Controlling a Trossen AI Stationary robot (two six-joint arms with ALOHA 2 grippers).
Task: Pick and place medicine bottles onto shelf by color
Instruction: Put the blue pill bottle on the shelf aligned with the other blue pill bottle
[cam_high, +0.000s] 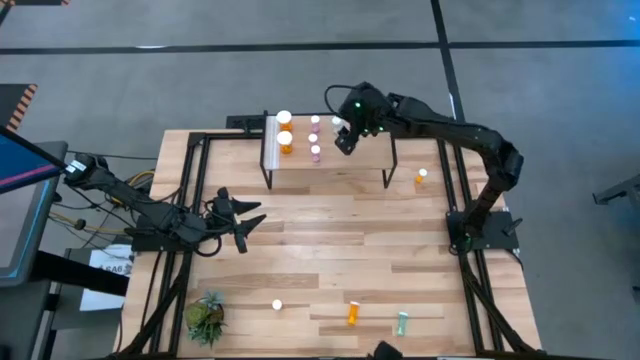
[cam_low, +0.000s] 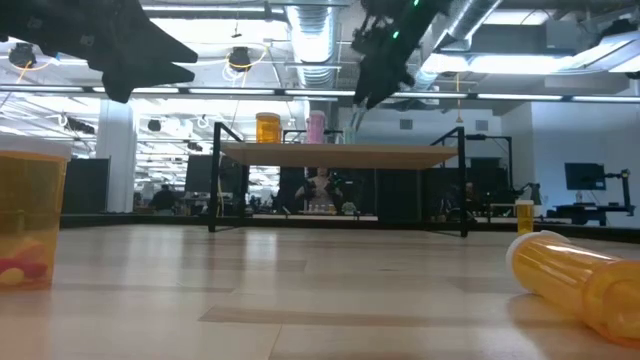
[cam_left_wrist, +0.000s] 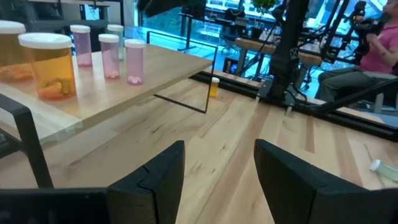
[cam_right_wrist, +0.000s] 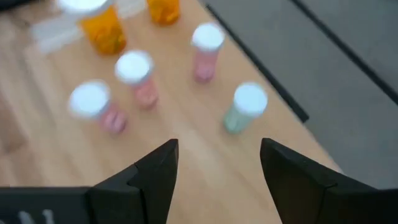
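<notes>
Lying nearest the low camera, an orange bottle (cam_low: 585, 283) is resting on its side on the desk (cam_high: 330, 240), not yet sorted; another orange bottle (cam_low: 28, 225) is standing at that view's left edge. On the shelf (cam_high: 350, 160), two orange bottles (cam_high: 285, 132) are standing at the white-strip end, three pink bottles (cam_high: 315, 138) beside them, and a green bottle (cam_right_wrist: 244, 107) next along, so each colour is occupying its own zone. The right gripper (cam_high: 346, 133) is hovering just above the green bottle, jaws spread wide and holding nothing, arm reaching over the shelf's back edge with the wrist pitched downward. The left gripper (cam_high: 238, 222) is waiting above the desk's left side, jaws partly open and empty, pointing across the desk toward its right side.
</notes>
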